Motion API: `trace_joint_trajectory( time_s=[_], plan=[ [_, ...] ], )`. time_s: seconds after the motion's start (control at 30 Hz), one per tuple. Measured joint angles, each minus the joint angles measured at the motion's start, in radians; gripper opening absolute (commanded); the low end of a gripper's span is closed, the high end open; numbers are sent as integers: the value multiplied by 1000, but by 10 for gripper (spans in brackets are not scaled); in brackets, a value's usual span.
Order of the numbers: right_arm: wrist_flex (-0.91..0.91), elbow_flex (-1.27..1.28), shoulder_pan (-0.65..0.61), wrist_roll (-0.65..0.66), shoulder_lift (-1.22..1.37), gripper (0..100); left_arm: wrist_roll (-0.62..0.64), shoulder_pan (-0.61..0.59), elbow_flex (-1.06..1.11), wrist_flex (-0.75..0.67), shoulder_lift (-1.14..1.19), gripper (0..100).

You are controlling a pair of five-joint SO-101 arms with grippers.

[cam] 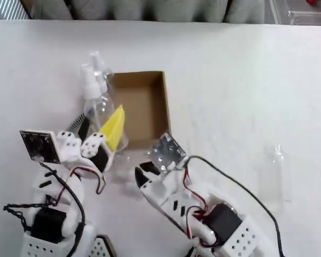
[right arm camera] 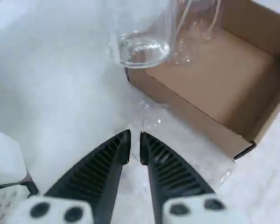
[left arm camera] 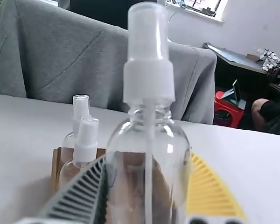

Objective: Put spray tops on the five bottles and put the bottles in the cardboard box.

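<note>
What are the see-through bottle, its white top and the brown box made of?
The bottle in the left hand looks like clear glass or plastic, I can't tell which: shiny, and you see the tube through it. Its spray top looks like smooth white plastic. The box looks like dull brown cardboard, with thin flat walls.

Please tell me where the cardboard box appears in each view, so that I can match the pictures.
High view: the cardboard box lies open at the picture's centre.
Left wrist view: its brown wall shows by two small bottles, beyond the held bottle.
Right wrist view: the box lies open beyond the jaws.
Shared landmark: the held bottle, in the left gripper.
</note>
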Motion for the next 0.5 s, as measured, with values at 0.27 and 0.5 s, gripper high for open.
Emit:
trace_joint_trajectory(
  time_s=[0.27, 0.5],
  plan=[
    [-376, 371, -80, 0, -324, 16, 14, 0, 2, 0, -2, 23],
    [-516, 430, -146, 0, -353, 16, 15, 0, 2, 0, -2, 23]
  ],
)
